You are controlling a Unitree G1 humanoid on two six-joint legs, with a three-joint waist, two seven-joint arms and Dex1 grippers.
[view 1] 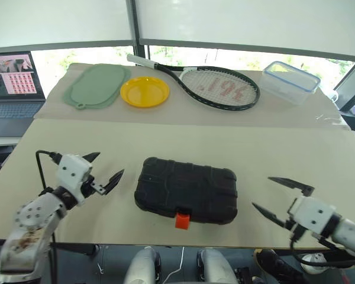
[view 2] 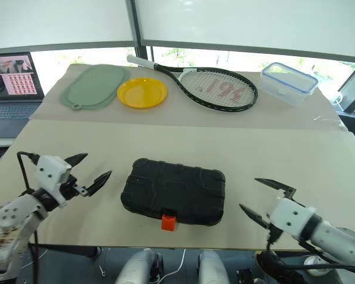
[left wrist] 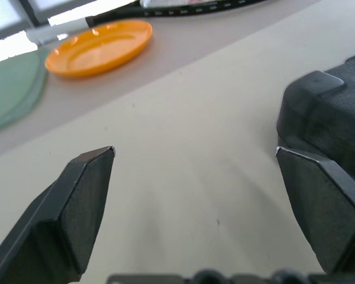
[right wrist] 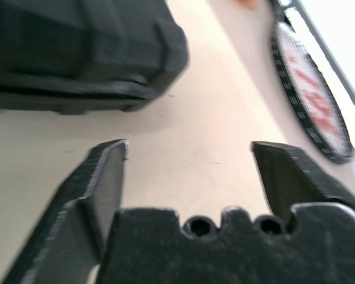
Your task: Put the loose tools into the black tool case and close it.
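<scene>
The black tool case [view 1: 186,189] lies shut on the table near its front edge, its small orange latch [view 1: 183,220] facing me. No loose tools are in view. My left gripper [view 1: 104,168] hovers to the left of the case, open and empty, its fingers [left wrist: 86,195] spread wide over bare table. To the right of the case my right gripper [view 1: 281,197] is open too, with nothing between its fingers [right wrist: 106,177]. Neither gripper touches the case.
Along the back of the table lie a green mat [view 1: 96,86], a yellow plate [view 1: 144,92], a tennis racket [view 1: 216,86] and a clear blue-rimmed box [view 1: 291,81]. A laptop [view 1: 12,83] sits beyond the table's left edge.
</scene>
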